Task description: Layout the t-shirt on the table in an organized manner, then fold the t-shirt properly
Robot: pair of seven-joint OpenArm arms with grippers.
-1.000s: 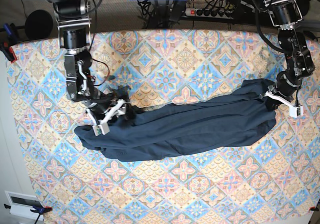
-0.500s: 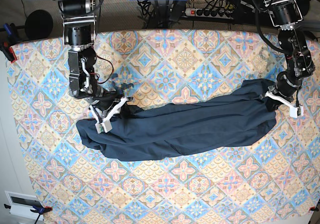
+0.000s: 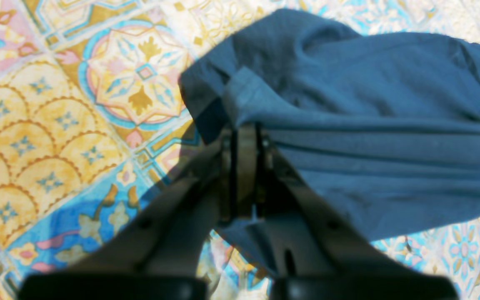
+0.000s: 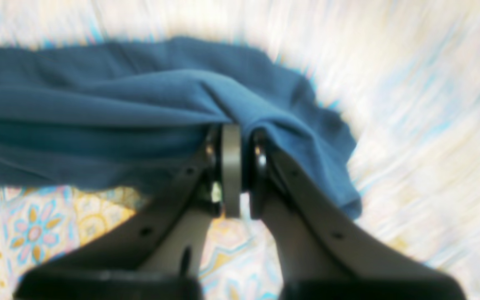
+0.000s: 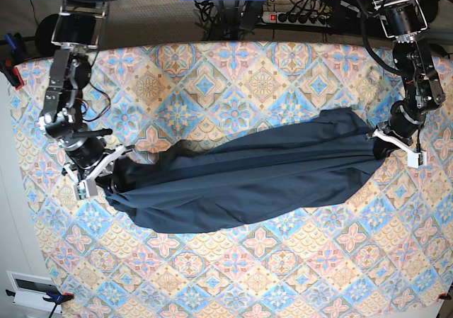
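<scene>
The dark navy t-shirt [image 5: 248,183] lies stretched in a long bunched band across the patterned table [image 5: 262,77]. On the left of the base view, my right gripper [image 5: 113,174] is shut on the shirt's left end. In the right wrist view its jaws [image 4: 236,133] pinch a fold of the blue fabric [image 4: 77,116], and the picture is motion-blurred. At the right, my left gripper [image 5: 379,137] is shut on the shirt's other end. The left wrist view shows its fingertips [image 3: 244,129] closed on a hemmed edge of the cloth [image 3: 369,125] well above the table [image 3: 56,125].
A power strip [image 5: 297,17] and cables lie behind the table's far edge. A red clamp [image 5: 10,74] grips the cloth at the left corner. A white device [image 5: 32,290] sits off the table at the bottom left. The right arm is near the table's left edge.
My right gripper has shut on the shirt's left end and moved left and up, pulling the shirt longer and tauter. The left gripper has held its place, still shut.
</scene>
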